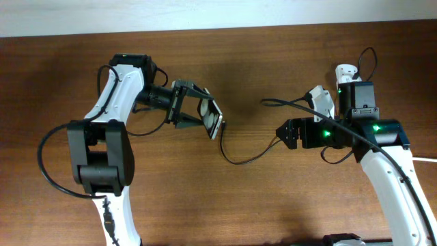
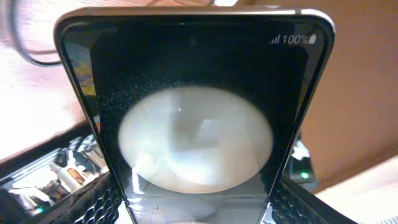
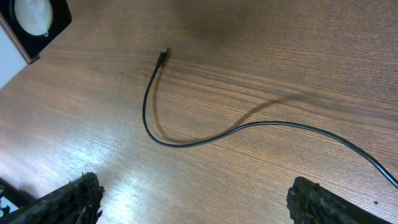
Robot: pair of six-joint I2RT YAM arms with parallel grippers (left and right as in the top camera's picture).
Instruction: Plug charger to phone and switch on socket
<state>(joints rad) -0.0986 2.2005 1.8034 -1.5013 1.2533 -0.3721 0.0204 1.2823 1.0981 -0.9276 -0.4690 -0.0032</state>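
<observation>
My left gripper (image 1: 202, 113) is shut on the phone (image 1: 214, 123) and holds it tilted above the table. In the left wrist view the phone's glossy black screen (image 2: 193, 74) fills the frame between the fingers (image 2: 196, 214), with a white round shape on it. The charger's thin black cable (image 1: 239, 161) curves across the wood, its plug tip (image 1: 222, 128) lying just right of the phone. In the right wrist view the plug tip (image 3: 163, 56) lies free on the table, below and right of the phone (image 3: 37, 15). My right gripper (image 1: 278, 133) (image 3: 199, 208) is open and empty above the cable. The white socket (image 1: 319, 98) is partly hidden behind the right arm.
A thin white cord (image 1: 427, 159) leaves at the right edge. The robots' thicker black cables loop beside both arms (image 1: 44, 160). A pale wall strip (image 1: 218, 14) borders the far edge of the wooden table (image 1: 225, 205).
</observation>
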